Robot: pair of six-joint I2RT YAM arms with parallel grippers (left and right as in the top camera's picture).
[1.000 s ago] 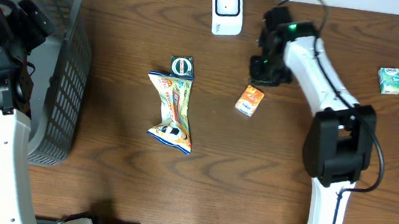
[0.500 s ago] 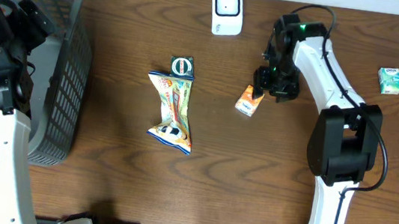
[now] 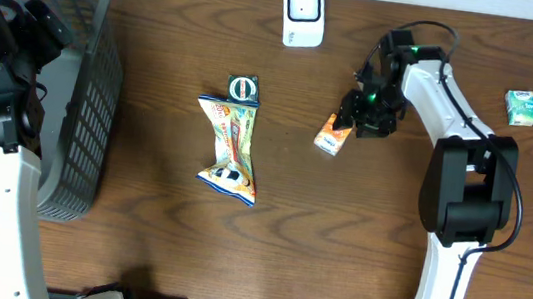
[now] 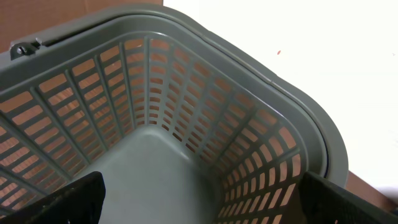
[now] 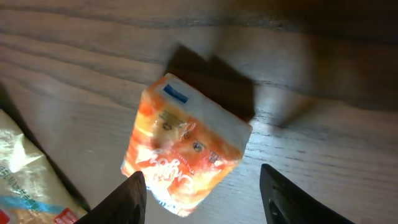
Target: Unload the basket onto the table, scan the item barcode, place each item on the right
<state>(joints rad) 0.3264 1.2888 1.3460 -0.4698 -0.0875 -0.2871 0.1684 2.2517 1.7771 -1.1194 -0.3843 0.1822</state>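
On the bench [image 3: 337,238] seen from overhead, the right arm [image 3: 433,83] bends leftward, the right end effector [image 3: 359,115] just beside the orange packet [image 3: 332,135] below the white scanner [image 3: 303,13]. In the right wrist view, its jaws stand apart over the packet, gripping nothing — the packet's print is blurred. In the left wrist view, the left end effector [image 4: 211,205] gapes wide and empty over the grey basket [image 4: 205,93] — its fingertips [image 4: 81,198] are cut off.

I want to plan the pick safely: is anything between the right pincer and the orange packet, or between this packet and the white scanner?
Nothing visible does. The open right pincer hangs over the orange packet. The table between packet and white scanner is bare; the snack bag lies well aside.
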